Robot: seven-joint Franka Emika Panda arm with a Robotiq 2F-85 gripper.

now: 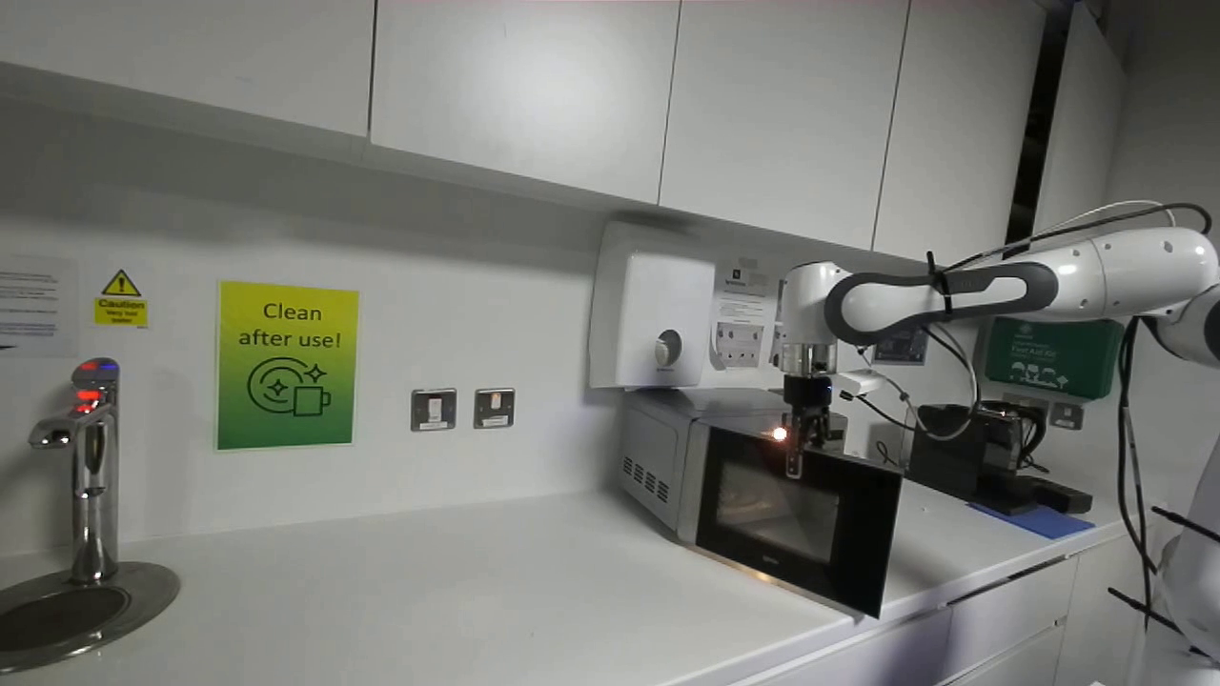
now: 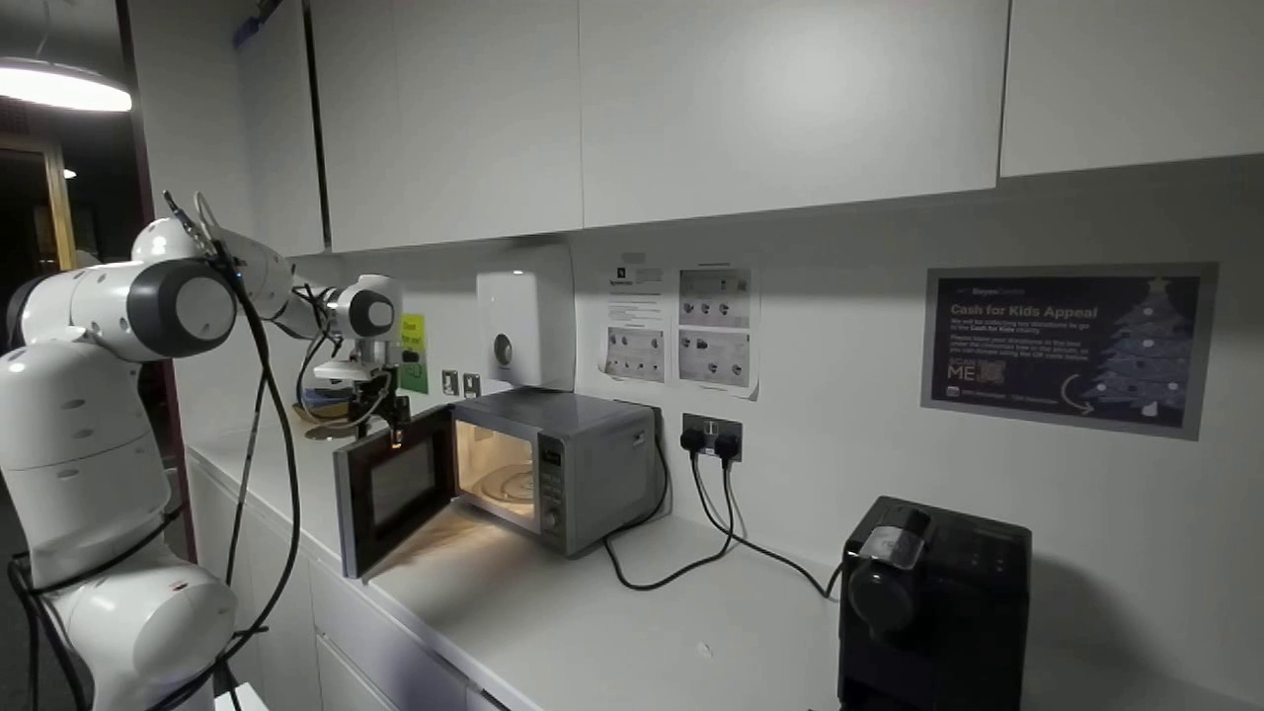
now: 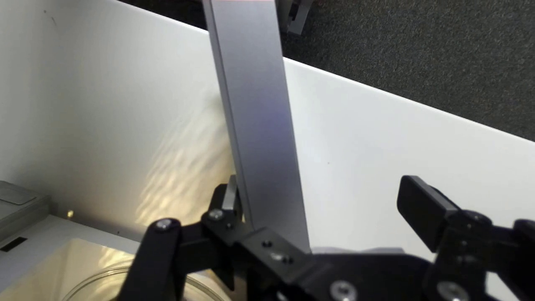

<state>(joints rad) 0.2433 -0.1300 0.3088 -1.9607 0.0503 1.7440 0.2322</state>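
Note:
The grey microwave [image 2: 602, 425] stands on the counter with its door [image 2: 403, 489] swung wide. Light inside it shows a glass turntable [image 2: 509, 484]. My gripper [image 3: 322, 188] is open, pointing down over the top edge of the door [image 3: 261, 104]. In the wrist view the left fingertip [image 3: 230, 194] is on the cavity side, right against the door or very near it; contact cannot be told. Well apart from the door, on its outer side, is the right fingertip [image 3: 422, 207]. From an exterior view, a finger [image 1: 794, 464] hangs before the dark door front [image 1: 863, 543].
Cabinets [image 1: 524, 86] overhang the counter [image 1: 429, 581], and a white dispenser [image 1: 648, 314] is fixed above the microwave. Black cables [image 2: 681, 583] trail to a wall socket. A black coffee machine [image 2: 938, 612] sits further along. A tap [image 1: 95, 476] rises beside the sink rim [image 1: 157, 581].

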